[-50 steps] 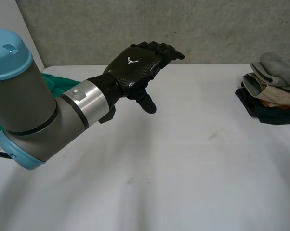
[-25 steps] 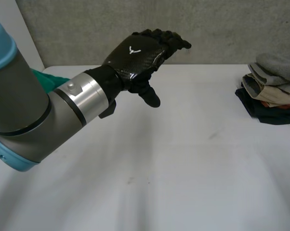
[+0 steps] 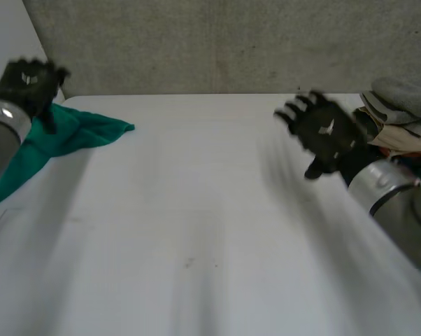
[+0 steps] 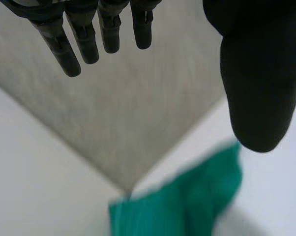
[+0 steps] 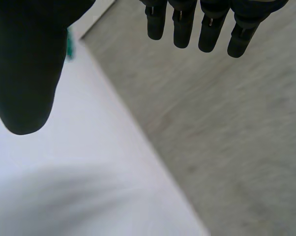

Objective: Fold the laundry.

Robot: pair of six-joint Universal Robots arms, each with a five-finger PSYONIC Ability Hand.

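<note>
Both hands are spread wide and empty, the left hand [image 3: 27, 82] above the green cloth [image 3: 74, 131] bunched at the far left corner of the table [image 3: 210, 224], the right hand [image 3: 325, 133] well apart, so a careless one-handed grab could drag it overboard.

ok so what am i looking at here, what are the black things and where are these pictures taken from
This is a robot with two arms, each ending in a black mechanical hand. The head view looks down on a white table from between the arms: the left hand is near a green cloth, the right hand is raised beside a stack of folded clothes. The other two pictures come from cameras on the wrists, looking along each palm. Both hands are open and hold nothing.
</note>
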